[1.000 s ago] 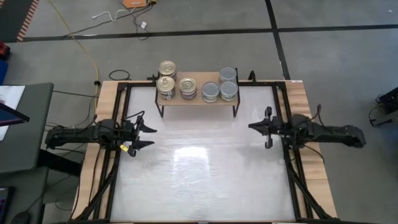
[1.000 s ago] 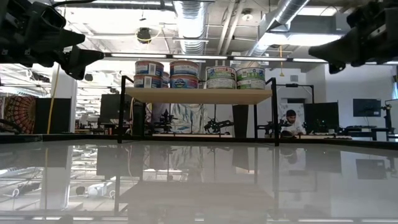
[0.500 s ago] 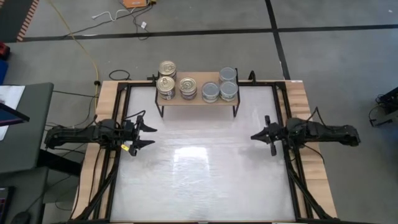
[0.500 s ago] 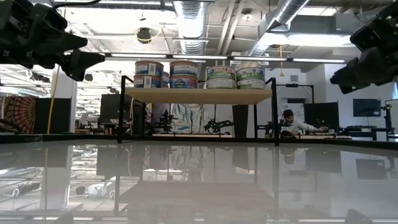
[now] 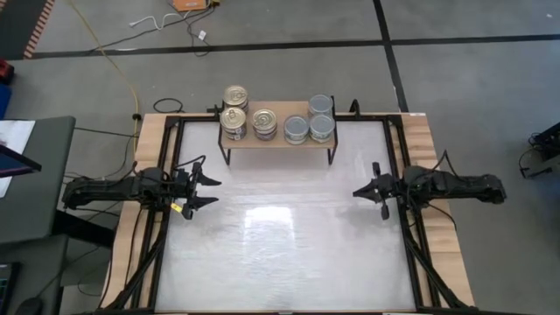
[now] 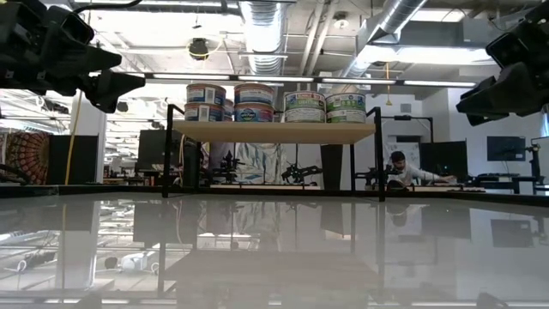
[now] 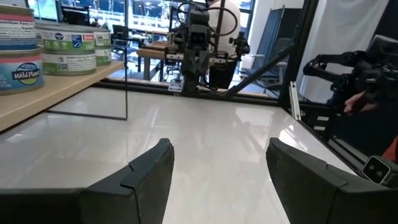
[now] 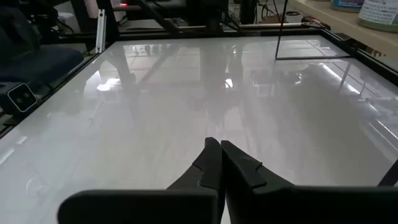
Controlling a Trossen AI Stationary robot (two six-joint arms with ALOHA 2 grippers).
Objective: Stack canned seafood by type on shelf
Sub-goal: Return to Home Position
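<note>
— What sort of place is this?

— A robotics lab, open-plan. Bare silver ventilation ducts (image 6: 262, 26) run under the ceiling, and the grey concrete floor (image 5: 455, 79) is crossed by black tape lines (image 5: 262, 45).

— Anything else?

— A dark jointed left robot arm (image 5: 114, 189) and its right twin (image 5: 455, 186) are mounted at the side edges of the glossy white desk (image 5: 289, 254). Beyond its far edge a person (image 6: 400, 168) sits at a workbench, near a dark screen (image 6: 504, 148).
</note>
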